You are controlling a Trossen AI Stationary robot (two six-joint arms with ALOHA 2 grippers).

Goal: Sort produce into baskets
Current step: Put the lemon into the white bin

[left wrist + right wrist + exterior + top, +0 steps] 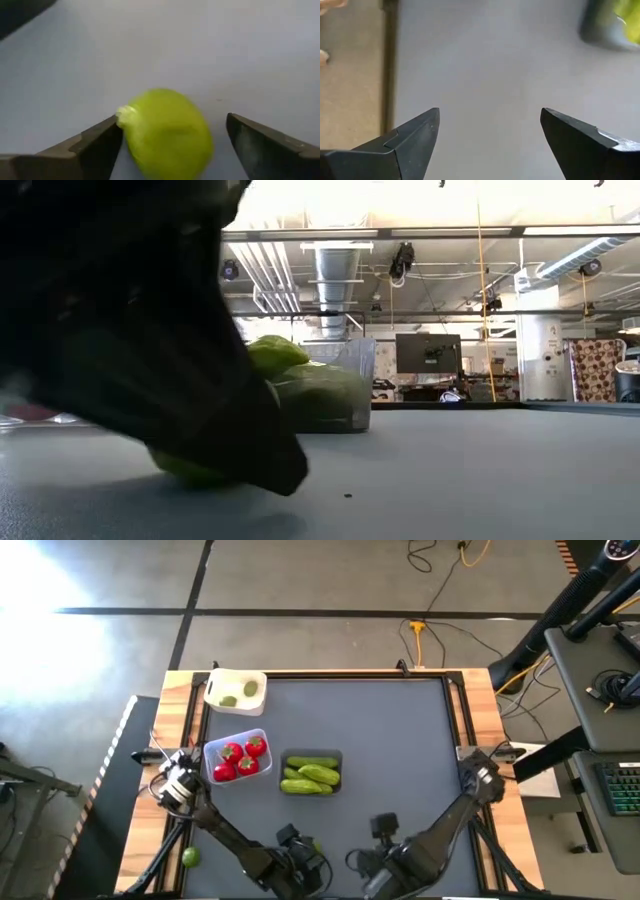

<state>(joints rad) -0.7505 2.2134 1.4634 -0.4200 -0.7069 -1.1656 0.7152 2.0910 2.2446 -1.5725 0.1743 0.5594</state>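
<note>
The left gripper (170, 145) is open around a small round green lime ball (167, 132) on the grey table (400, 760). Next it should squeeze, then carry it to the white tub (222, 688)

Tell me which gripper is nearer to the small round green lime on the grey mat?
Left. The left gripper straddles the lime, fingers open; the right gripper waits open beside it over bare mat.

Light: bright overhead, glare on floor (60, 630) upper left.
Blur: lime (167, 132) soft in left wrist view.
Low view: dark, unfocused foreground arm.
</note>
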